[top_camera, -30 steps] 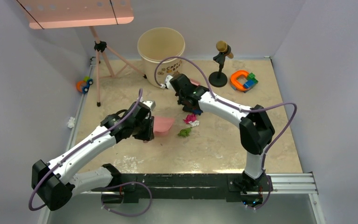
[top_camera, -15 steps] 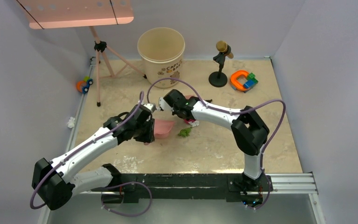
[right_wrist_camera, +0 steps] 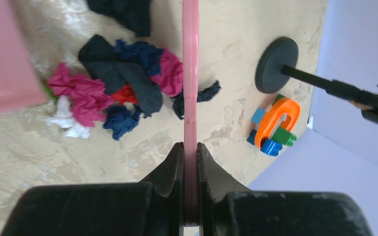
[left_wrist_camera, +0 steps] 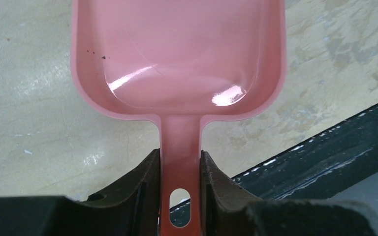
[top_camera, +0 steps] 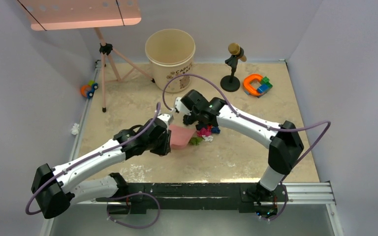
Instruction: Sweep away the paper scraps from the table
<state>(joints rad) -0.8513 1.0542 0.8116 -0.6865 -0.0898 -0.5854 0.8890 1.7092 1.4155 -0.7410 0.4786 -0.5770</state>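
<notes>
Left fingers (left_wrist_camera: pixel 142 191) pinch the dustpan handle (left_wrist_camera: pixel 179 147). Right fingers (right_wrist_camera: pixel 167 172) pinch a thin pink tool (right_wrist_camera: pixel 191 73) amid paper scraps (right_wrist_camera: pixel 93 96).

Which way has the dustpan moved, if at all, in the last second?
Yes: the dustpan shifted right, farther from the tripod, reaching the paper scraps.

dustpan (left_wrist_camera: pixel 177 54): pink plastic, smooth, super glossy, bright glare patches inside, couple of dark specks.
table (left_wrist_camera: pixel 34 98): beige stone-look top, speckled, mostly matt, faint sheen in spots.
paper scraps (right_wrist_camera: pixel 86 98): crumpled paper, matt, rough and wrinkly.
left gripper (left_wrist_camera: pixel 179 162): dark, matt, slightly grainy.
pink tool (right_wrist_camera: pixel 190 73) in right gripper (right_wrist_camera: pixel 190 147): smooth plastic seen edge-on, semi-gloss.
toy blocks (right_wrist_camera: pixel 275 120): hard shiny plastic.
frame rail (top_camera: pixel 307 189) at near table edge: blackish-green, with white specks.
left arm (top_camera: pixel 93 160) shell: white, smooth, glossy.
</notes>
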